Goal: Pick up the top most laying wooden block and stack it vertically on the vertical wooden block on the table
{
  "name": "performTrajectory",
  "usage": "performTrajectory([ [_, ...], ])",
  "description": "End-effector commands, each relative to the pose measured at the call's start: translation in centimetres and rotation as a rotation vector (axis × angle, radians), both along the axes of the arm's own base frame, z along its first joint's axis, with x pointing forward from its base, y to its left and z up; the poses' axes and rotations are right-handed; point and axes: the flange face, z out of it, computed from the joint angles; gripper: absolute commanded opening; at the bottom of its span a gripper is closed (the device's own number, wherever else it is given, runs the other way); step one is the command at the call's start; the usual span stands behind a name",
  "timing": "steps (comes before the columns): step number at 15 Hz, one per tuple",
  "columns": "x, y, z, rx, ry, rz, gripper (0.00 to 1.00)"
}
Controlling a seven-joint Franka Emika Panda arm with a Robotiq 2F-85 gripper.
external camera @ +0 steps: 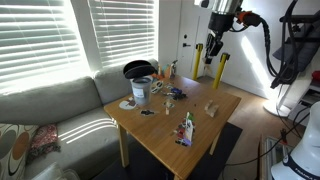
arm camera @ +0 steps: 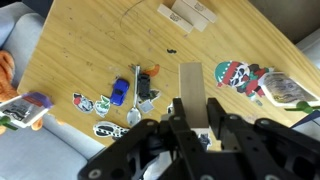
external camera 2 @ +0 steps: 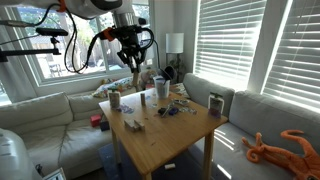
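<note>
My gripper (arm camera: 192,118) is shut on a light wooden block (arm camera: 190,85), which stands out lengthwise past the fingertips. In both exterior views the gripper (external camera: 212,50) (external camera 2: 134,58) hangs high above the far part of the light-brown wooden table (external camera: 200,135) (external camera 2: 165,135). Other wooden blocks (arm camera: 188,13) lie together on the table at the top edge of the wrist view; they also show as a small pale shape in an exterior view (external camera: 211,107). I cannot tell which of them stands upright.
Small toys and stickers (arm camera: 128,95) and a colourful packet (arm camera: 262,82) lie on the table below the gripper. A white bucket (external camera: 141,92), a dark bowl (external camera: 137,68) and a bottle (external camera: 172,68) stand near the sofa (external camera: 50,105). A small object stands at a table corner.
</note>
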Motion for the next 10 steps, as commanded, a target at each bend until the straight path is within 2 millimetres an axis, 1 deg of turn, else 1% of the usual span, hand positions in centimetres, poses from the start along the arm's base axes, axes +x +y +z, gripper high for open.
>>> performTrajectory([
  [1, 0.0, 0.0, 0.1, 0.0, 0.001, 0.0, 0.07],
  [2, 0.4, 0.6, -0.3, -0.015, -0.059, -0.02, 0.07],
  [5, 1.2, 3.2, -1.2, -0.01, -0.242, -0.022, 0.07],
  [8, 0.6, 5.7, -2.6, 0.055, -0.314, -0.085, 0.07],
  [10, 0.2, 6.8, -3.4, 0.083, -0.345, -0.135, 0.07],
])
